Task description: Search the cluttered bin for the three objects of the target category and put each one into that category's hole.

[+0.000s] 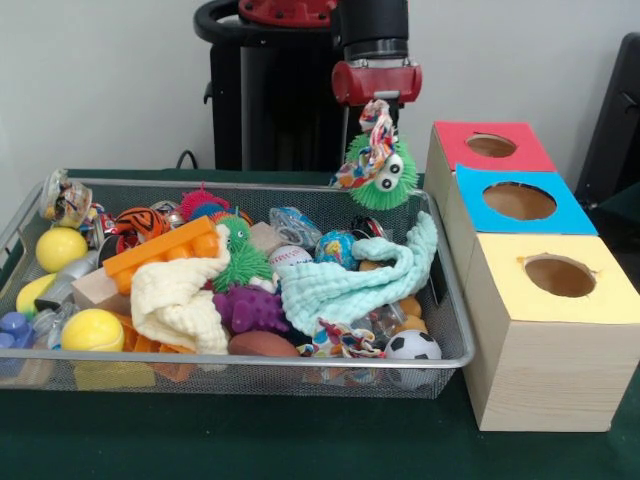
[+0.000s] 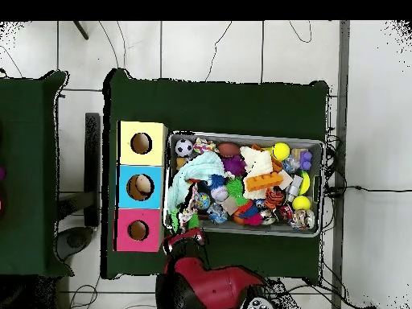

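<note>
My red and black gripper (image 1: 377,103) hangs over the far right corner of the wide silver wire-mesh bin (image 1: 455,340), pinching a small white cloth printed with coloured hearts and spots (image 1: 372,135), with a spiky green ball with googly eyes (image 1: 385,176) dangling against it. A second printed cloth (image 1: 338,340) lies at the bin's near side by a soccer ball (image 1: 412,346), under a mint-green cloth (image 1: 355,285). The round hole in the yellow-faced wooden box (image 1: 560,275) sits just right of the bin.
</note>
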Action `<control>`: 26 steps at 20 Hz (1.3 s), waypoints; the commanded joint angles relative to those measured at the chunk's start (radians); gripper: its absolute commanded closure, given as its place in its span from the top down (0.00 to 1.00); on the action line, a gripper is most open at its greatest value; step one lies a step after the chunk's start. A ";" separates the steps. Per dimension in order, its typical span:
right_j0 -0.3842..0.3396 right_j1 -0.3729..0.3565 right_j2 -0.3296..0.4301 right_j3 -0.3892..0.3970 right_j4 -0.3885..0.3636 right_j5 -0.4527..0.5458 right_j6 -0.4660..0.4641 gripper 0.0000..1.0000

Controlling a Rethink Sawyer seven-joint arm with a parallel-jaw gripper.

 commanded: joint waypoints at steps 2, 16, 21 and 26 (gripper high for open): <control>0.085 -0.059 -0.006 0.056 0.122 -0.115 0.255 0.00; 0.269 0.071 -0.247 -0.114 0.153 -0.007 0.078 0.00; 0.276 0.070 -0.274 -0.135 0.143 -0.031 0.083 0.00; 0.243 0.060 -0.255 -0.141 0.117 -0.073 0.116 0.00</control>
